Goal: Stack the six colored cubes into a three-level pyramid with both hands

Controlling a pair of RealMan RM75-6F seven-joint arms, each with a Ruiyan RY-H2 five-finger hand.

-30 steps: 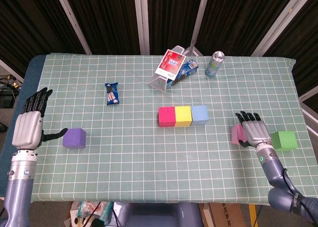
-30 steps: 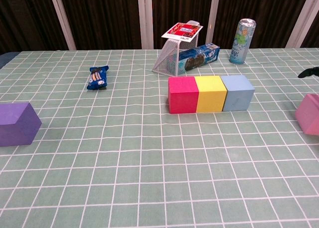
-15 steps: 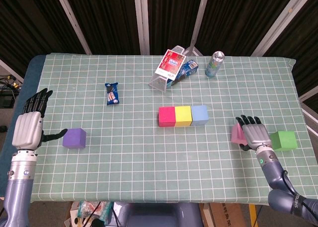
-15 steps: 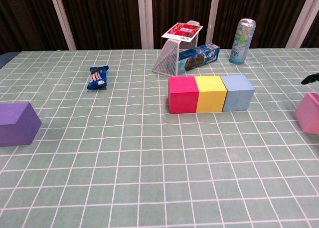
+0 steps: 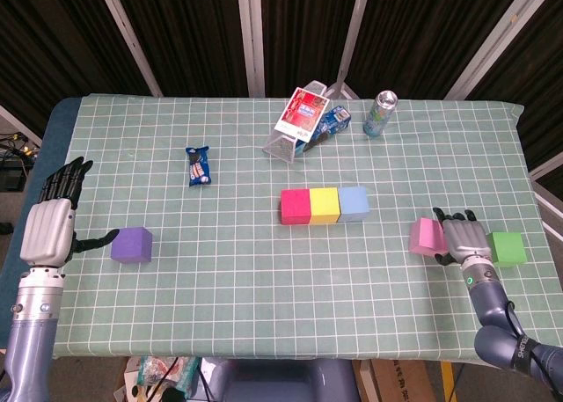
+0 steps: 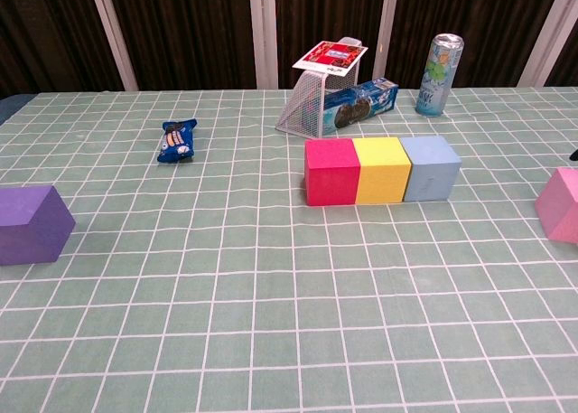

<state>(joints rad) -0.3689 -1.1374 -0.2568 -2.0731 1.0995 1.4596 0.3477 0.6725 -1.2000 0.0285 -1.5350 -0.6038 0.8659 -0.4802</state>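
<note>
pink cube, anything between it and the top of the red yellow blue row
Nothing visible does. The pink cube sits beside the right hand, and only bare tablecloth lies between it and the blue cube ending the row.

Red cube (image 6: 331, 171), yellow cube (image 6: 379, 169), blue cube (image 6: 431, 167) touch in a row; purple cube (image 6: 32, 223) well apart.

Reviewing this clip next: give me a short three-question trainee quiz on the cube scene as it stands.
1. True or false: the red cube, yellow cube and light blue cube form one touching row.
2. Which cube lies nearest the left hand? A green, B purple, C pink.
3. Fill in: the right hand sits between the pink cube and the ___ cube.

Key: 1 true. 2 B, the purple cube. 3 green; the green cube is beside it.
</note>
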